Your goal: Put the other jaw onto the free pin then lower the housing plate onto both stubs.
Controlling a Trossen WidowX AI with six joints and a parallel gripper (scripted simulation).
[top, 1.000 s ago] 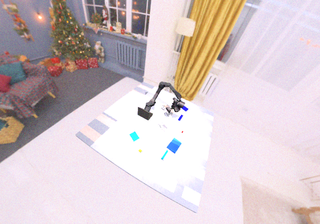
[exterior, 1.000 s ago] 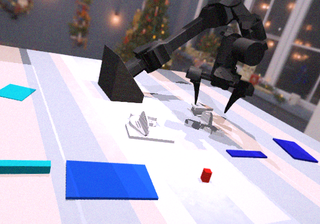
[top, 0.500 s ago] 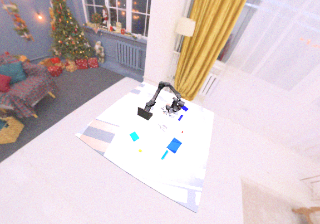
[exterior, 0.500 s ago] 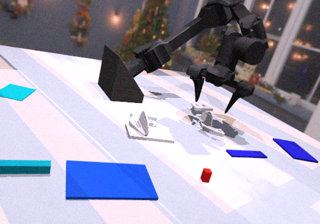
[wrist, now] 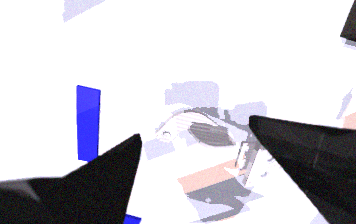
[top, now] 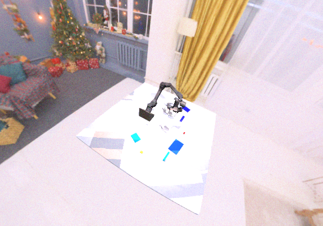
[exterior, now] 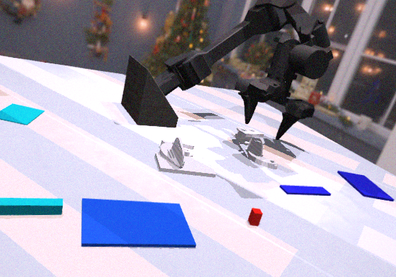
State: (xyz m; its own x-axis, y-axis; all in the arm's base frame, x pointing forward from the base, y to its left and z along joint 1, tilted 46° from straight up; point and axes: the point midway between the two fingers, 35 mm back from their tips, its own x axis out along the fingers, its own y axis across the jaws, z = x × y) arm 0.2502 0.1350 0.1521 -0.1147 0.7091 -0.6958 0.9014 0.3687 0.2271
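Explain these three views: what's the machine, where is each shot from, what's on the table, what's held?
The machine is one black jointed arm ending in a two-fingered gripper.

The top view looks down on the table from high up. The exterior view looks across it from the side. The wrist view looks out past the gripper's own fingers.

On the table, a white base plate carries one ribbed white piece. A second white curved piece lies apart, below the gripper. Around them are flat blue and cyan pieces, a small red block and a tiny yellow one.

Nothing is held: the fingers stand wide apart.
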